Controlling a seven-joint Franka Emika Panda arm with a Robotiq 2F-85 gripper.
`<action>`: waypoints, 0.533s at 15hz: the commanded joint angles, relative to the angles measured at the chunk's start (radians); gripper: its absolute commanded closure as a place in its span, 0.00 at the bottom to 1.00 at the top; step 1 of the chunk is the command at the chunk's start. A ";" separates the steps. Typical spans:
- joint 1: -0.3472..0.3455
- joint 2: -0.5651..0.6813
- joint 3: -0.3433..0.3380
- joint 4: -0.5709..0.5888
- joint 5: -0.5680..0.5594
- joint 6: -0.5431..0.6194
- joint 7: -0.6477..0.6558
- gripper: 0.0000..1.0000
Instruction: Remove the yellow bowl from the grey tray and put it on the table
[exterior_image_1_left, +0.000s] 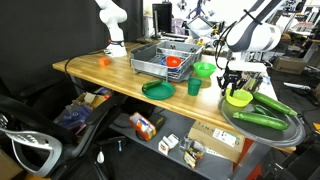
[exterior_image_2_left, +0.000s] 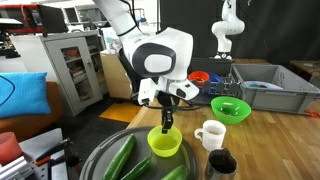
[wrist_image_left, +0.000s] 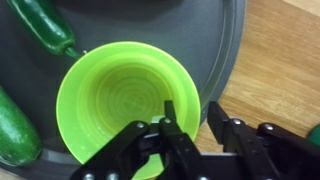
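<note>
Well, bowl (wrist_image_left: 125, 100): yellow, sits in the tray (wrist_image_left: 205, 35), close to the rim.
Tray: grey, on the counter (wrist_image_left: 285, 70).
Pincer (wrist_image_left: 195, 112): one finger inside the bowl, one outside, rim between them; can't tell if it squeezes.
Veggies (wrist_image_left: 45, 30): green, in the tray beside the bowl.
Cup (exterior_image_2_left: 210, 133): white, on the counter near the tray.

Arm (exterior_image_2_left: 125, 20) bends over from above, wrist (exterior_image_2_left: 160, 58) directly over the fingers (wrist_image_left: 172, 128). Gripper (wrist_image_left: 193, 112) points straight down, jaws parted by a narrow gap, fingertips level. Black linkage (wrist_image_left: 120, 155) splays behind the fingers.
</note>
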 joint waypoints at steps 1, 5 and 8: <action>-0.022 0.009 0.014 0.023 0.028 -0.025 -0.060 0.90; -0.009 0.005 0.001 0.027 0.004 -0.060 -0.058 1.00; -0.014 0.000 0.005 0.032 0.007 -0.090 -0.074 0.99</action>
